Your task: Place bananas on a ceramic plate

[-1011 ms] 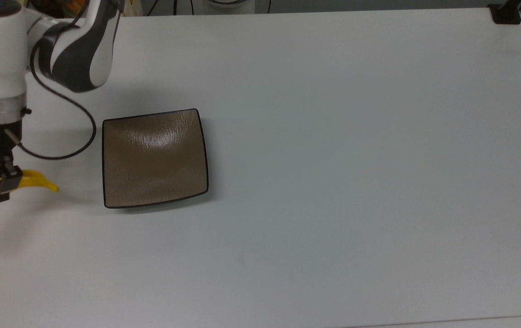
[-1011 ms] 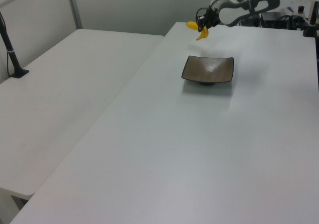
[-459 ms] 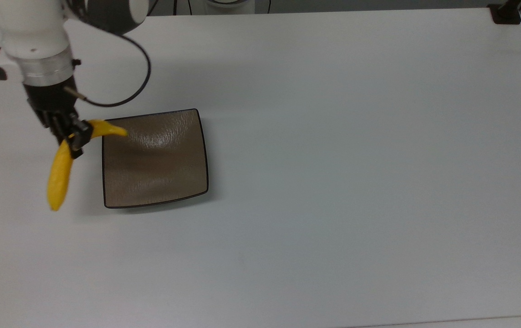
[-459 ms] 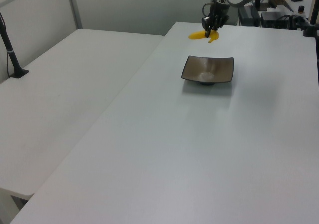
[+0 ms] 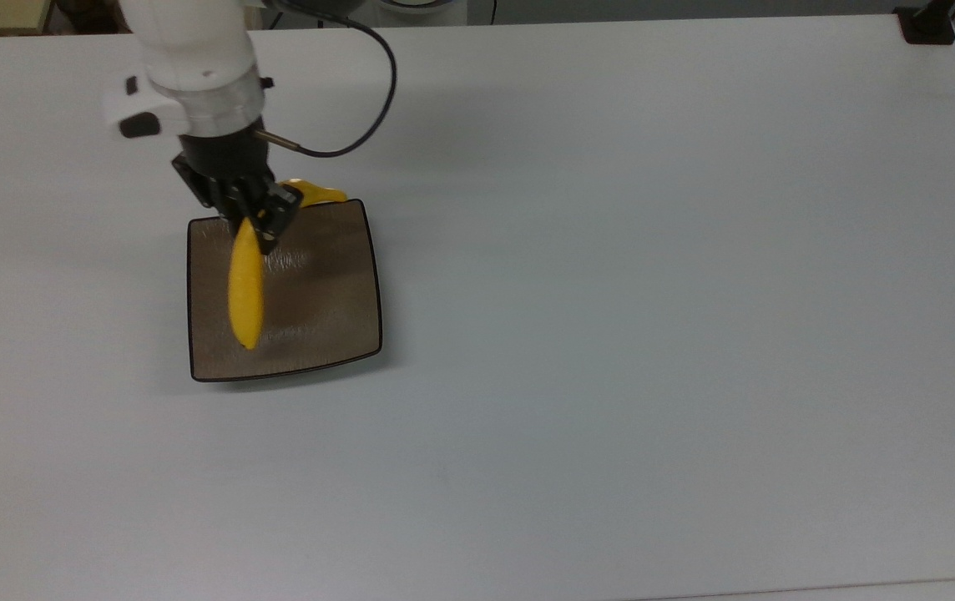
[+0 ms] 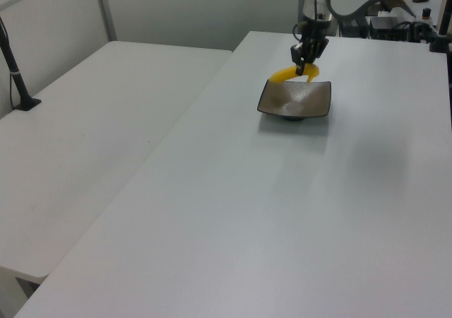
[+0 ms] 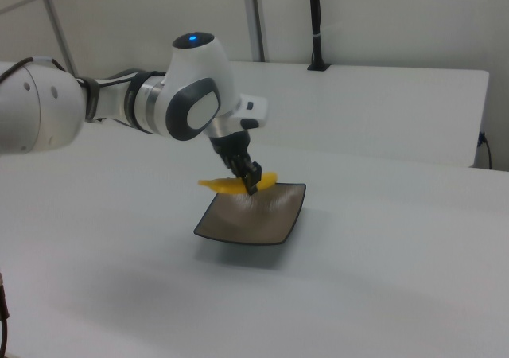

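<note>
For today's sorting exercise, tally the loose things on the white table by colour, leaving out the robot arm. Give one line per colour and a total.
Yellow: 1, the curved yellow banana, held in the black two-finger gripper over the plate.
Brown: 1, the square glossy brown ceramic plate with a thin dark rim.
Total: 2

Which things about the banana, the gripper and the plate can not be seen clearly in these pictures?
- Top view: the gripper covers the banana where it is gripped.
- Top view: whether the banana touches the plate cannot be told.
- Left view: the banana's stem is too small.
</note>
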You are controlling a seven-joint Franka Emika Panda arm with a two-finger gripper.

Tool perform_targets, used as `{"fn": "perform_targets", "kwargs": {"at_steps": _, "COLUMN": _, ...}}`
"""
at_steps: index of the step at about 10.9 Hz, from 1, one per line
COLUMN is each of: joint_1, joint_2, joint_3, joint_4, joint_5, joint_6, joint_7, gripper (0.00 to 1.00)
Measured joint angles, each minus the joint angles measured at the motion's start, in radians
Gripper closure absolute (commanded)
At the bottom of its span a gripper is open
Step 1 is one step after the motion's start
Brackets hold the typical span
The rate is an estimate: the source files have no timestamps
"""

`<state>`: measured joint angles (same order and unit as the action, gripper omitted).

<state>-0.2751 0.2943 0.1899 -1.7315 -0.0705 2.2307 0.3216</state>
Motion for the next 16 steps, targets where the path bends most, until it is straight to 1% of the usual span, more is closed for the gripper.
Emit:
{"fn": "perform_targets", "kwargs": {"at_steps": 1, "joint_1": 0.012, "joint_2": 0.001, "joint_3": 0.0, "joint_4": -0.012, "joint_5": 0.0, "joint_6": 0.0, "joint_7": 0.0, "gripper": 0.0}}
{"fn": "perform_targets", "kwargs": {"at_steps": 6, "joint_1": 0.016, "joint_2": -0.018, "joint_3": -0.002, "joint_4": -0.011, "joint_5": -0.001, "joint_6": -0.068, "joint_7": -0.009, "gripper": 0.0}}
{"fn": "perform_targets", "kwargs": {"at_steps": 7, "joint_1": 0.022, "joint_2": -0.032, "joint_3": -0.001, "joint_4": -0.008, "joint_5": -0.002, "joint_6": -0.108, "joint_7": -0.047, "gripper": 0.0}}
{"fn": "perform_targets", "kwargs": {"at_steps": 10, "joint_1": 0.06, "joint_2": -0.102, "joint_3": -0.002, "joint_4": -0.005, "joint_5": -0.004, "joint_6": -0.292, "joint_7": -0.232, "gripper": 0.0}}
{"fn": "perform_targets", "kwargs": {"at_steps": 11, "joint_1": 0.081, "joint_2": -0.124, "joint_3": -0.01, "joint_4": -0.006, "joint_5": -0.004, "joint_6": -0.333, "joint_7": -0.277, "gripper": 0.0}}
{"fn": "perform_targets", "kwargs": {"at_steps": 12, "joint_1": 0.121, "joint_2": -0.144, "joint_3": -0.036, "joint_4": -0.006, "joint_5": -0.003, "joint_6": -0.359, "joint_7": -0.307, "gripper": 0.0}}
{"fn": "perform_targets", "kwargs": {"at_steps": 13, "joint_1": 0.169, "joint_2": -0.159, "joint_3": -0.068, "joint_4": -0.007, "joint_5": 0.0, "joint_6": -0.372, "joint_7": -0.316, "gripper": 0.0}}
{"fn": "perform_targets", "kwargs": {"at_steps": 14, "joint_1": 0.21, "joint_2": -0.173, "joint_3": -0.089, "joint_4": -0.008, "joint_5": 0.003, "joint_6": -0.376, "joint_7": -0.316, "gripper": 0.0}}
{"fn": "perform_targets", "kwargs": {"at_steps": 16, "joint_1": 0.251, "joint_2": -0.208, "joint_3": -0.098, "joint_4": -0.023, "joint_5": 0.023, "joint_6": -0.382, "joint_7": -0.312, "gripper": 0.0}}
